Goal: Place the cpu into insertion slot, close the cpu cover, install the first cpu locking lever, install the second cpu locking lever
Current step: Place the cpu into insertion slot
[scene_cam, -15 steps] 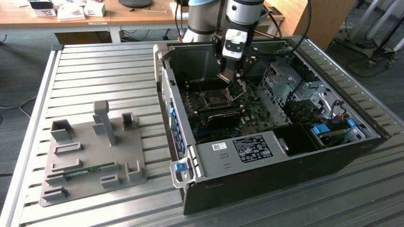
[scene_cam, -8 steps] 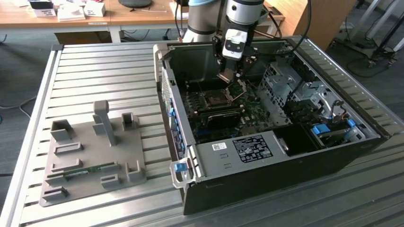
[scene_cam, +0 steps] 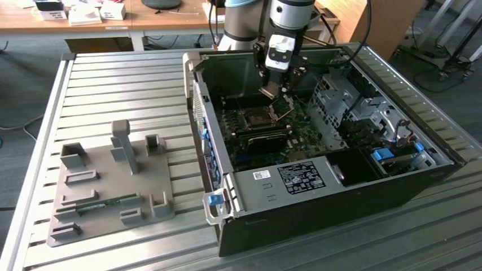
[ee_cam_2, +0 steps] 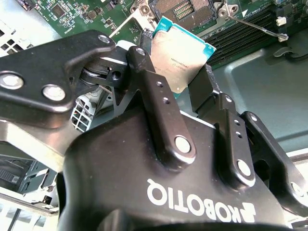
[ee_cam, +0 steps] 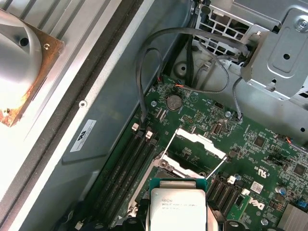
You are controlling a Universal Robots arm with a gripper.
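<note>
My gripper (ee_cam_2: 175, 67) is shut on the cpu (ee_cam_2: 180, 53), a flat square chip with a silver top and a green edge, pinched between two black fingers (ee_cam_2: 144, 72). In the exterior view the gripper (scene_cam: 272, 91) hangs inside the open computer case, just above the insertion slot (scene_cam: 252, 117). The first wrist view has the cpu (ee_cam: 178, 207) hovering over the socket frame (ee_cam: 163, 168), not touching it. The cpu cover (ee_cam: 199, 143) stands swung open beyond the socket. Two thin wire locking levers (ee_cam: 166, 144) (ee_cam: 216, 167) are raised. The bare insertion slot (ee_cam_2: 185, 7) lies close past the chip.
Black memory slots (ee_cam: 127, 163) run beside the socket. Loose cables (ee_cam: 192, 38) and a metal drive cage (scene_cam: 354, 101) crowd the case's far side. The case wall (scene_cam: 197, 113) rises at the exterior view's left. A grey fixture plate (scene_cam: 105, 180) lies on the slatted table.
</note>
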